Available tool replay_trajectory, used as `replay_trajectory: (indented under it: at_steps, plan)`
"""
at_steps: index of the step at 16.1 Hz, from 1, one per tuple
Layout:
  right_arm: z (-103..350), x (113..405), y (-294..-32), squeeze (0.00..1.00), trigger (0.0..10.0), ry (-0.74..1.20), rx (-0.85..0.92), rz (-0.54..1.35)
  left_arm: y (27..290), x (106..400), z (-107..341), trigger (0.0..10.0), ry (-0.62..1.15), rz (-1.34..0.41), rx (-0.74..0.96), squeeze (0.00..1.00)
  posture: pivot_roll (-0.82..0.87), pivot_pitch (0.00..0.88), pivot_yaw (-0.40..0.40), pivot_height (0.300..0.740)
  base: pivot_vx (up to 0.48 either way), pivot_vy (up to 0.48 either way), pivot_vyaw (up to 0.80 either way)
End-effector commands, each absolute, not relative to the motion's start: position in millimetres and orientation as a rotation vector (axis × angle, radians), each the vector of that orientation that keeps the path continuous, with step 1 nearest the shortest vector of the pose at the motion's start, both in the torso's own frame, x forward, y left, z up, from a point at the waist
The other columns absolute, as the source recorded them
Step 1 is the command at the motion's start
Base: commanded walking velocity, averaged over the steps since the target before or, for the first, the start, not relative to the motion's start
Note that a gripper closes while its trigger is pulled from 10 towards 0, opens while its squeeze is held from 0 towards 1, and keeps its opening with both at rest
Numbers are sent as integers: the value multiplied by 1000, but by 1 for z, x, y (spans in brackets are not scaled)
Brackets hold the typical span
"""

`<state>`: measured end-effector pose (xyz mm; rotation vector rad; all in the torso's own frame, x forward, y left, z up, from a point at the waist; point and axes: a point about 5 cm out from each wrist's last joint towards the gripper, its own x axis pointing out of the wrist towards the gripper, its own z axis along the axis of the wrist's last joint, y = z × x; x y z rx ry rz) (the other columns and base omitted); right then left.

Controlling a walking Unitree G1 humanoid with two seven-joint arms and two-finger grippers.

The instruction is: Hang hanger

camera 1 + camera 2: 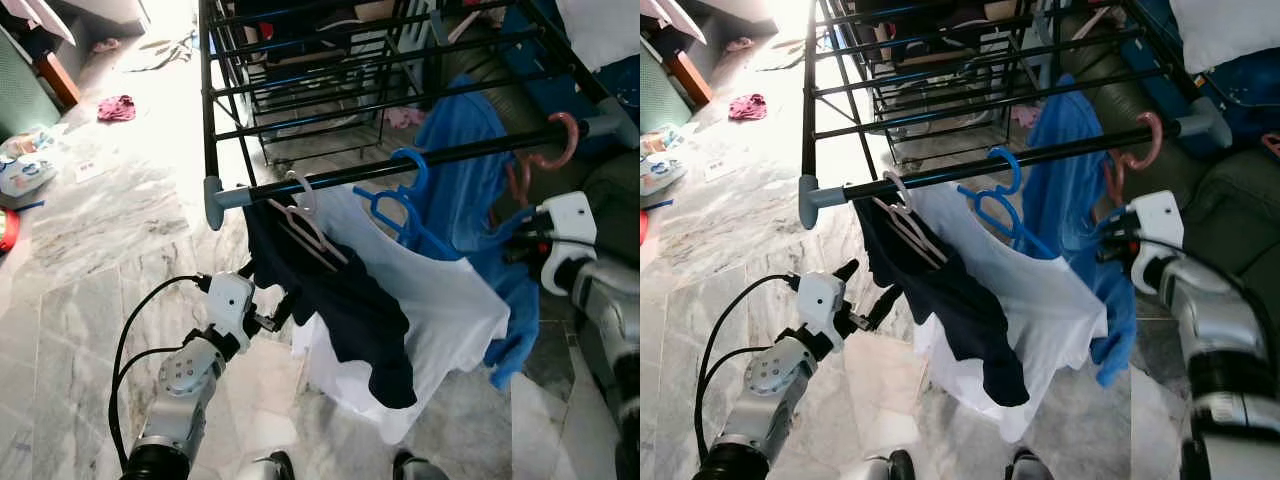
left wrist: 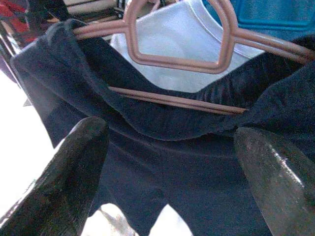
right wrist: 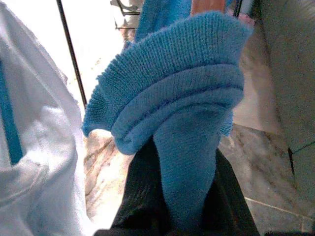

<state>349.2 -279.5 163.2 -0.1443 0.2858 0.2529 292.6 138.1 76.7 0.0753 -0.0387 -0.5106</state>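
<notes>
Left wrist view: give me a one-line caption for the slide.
Open left gripper facing a dark navy garment draped on a pink hanger, white shirt behind.

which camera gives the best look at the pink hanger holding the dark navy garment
The left wrist view: the pink hanger shows close up, the dark navy garment draped over its bar, between the open left gripper fingers. The eye views show it small, hooked on the rack rail.

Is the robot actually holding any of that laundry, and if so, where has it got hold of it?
Yes. The right gripper is shut on the blue sweater, pinching a fold of its knitted fabric. The left gripper is open by the dark garment, holding nothing.
</notes>
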Motion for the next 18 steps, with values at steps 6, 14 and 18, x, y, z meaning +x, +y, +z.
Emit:
replay_trajectory:
  at_steps: [6, 14, 18]
  plan:
    - [168, 368, -273, 0, 10000, 343, -63, 259, 139, 290, 72, 10000, -3, -516, 71, 0, -65, 212, 112, 740, 0, 0, 0]
    - [141, 374, -251, 0, 10000, 492, -75, 274, 141, 289, 68, 10000, 23, -493, 61, 0, -45, 208, 105, 740, 0, 0, 0]
    - [140, 374, -252, 0, 10000, 486, -79, 254, 140, 290, 68, 10000, 27, -485, 58, 0, -44, 203, 102, 740, 0, 0, 0]
